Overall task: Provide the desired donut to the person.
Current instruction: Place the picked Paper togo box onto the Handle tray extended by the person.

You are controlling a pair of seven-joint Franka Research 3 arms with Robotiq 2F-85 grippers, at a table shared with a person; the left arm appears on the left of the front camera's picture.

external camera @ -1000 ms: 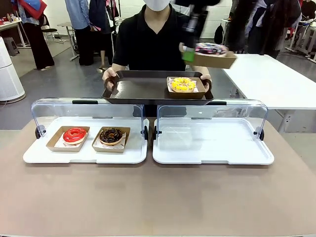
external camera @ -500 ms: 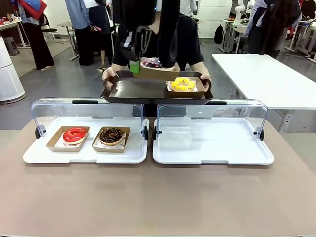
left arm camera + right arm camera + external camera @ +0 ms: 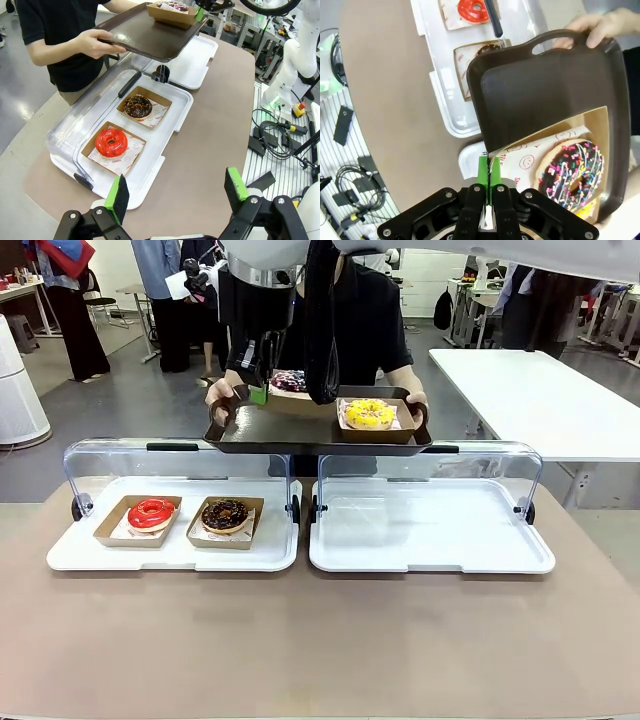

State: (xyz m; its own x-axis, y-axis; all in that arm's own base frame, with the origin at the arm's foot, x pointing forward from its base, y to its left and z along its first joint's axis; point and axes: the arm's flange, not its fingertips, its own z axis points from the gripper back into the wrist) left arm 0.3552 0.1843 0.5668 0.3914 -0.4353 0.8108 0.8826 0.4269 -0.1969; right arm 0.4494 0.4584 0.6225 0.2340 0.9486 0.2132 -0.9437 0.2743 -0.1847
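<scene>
While the person (image 3: 360,330) held the brown tray (image 3: 290,425) | right pincer (image 3: 489,172) was clenched on the sprinkled donut's box (image 3: 557,165), over the tray beside the yellow donut (image 3: 370,412) | step: delivery | next: lower, release | left pincer (image 3: 176,192) released, idle.

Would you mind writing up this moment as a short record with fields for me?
right gripper: shut on the edge of the sprinkle donut's box, over the tray
sprinkle donut: in its cardboard box, at the tray
tray: dark, held at both handles by the person
yellow donut: in its own box on the tray
left gripper: open, holding nothing, above the table
left display case: lid up, holds red donut and chocolate donut
right display case: lid up
</scene>
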